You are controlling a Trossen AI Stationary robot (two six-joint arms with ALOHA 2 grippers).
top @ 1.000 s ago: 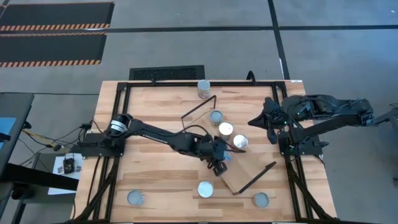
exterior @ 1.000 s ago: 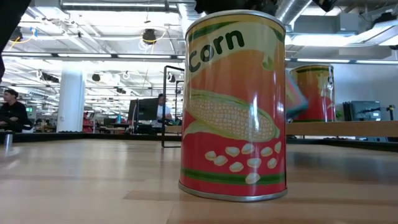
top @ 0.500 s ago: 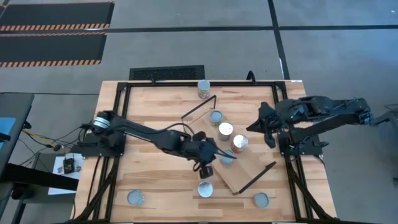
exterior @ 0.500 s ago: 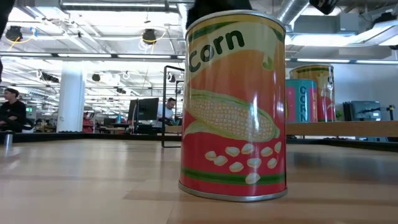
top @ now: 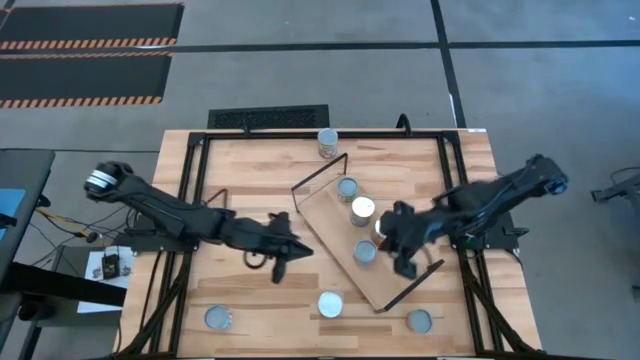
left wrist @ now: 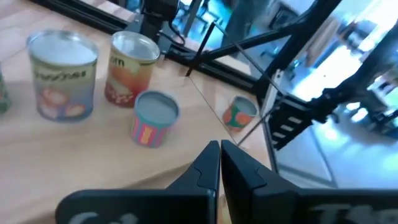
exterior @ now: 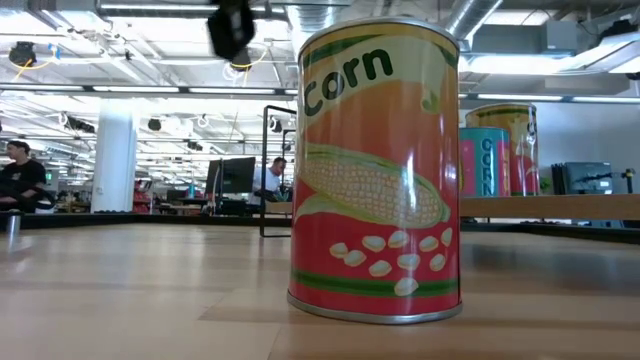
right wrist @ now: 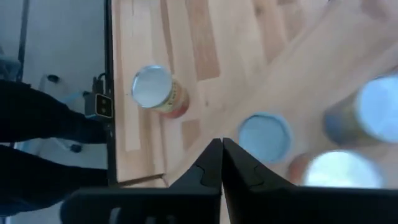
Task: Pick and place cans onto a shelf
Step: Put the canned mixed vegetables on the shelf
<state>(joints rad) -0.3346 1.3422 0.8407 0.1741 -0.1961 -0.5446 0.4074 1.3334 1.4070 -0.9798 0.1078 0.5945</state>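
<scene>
The shelf (top: 400,275), a light board with black wire ends, lies slantwise on the tabletop. Three cans (top: 347,187) (top: 362,209) (top: 366,251) stand in a row on it. A further one (top: 383,226) is half hidden by my right gripper (top: 398,243), which is shut and hovers over the board. My left gripper (top: 296,247) is shut and empty over bare tabletop, left of the shelf. In the right wrist view a bluish-topped can (right wrist: 264,134) stands just beyond the shut fingers. In the low view a corn can (exterior: 375,170) stands close by.
Loose cans stand on the tabletop: one at the far edge (top: 328,142) and three along the near edge (top: 219,318) (top: 330,304) (top: 421,321). A black frame (top: 190,180) runs round the table. People show in the room behind (exterior: 18,175).
My left gripper has left the bluish-topped can standing on the shelf and drawn back toward the table's left edge. My right arm has swung in from the right edge and now stands over the shelf beside the row of cans.
</scene>
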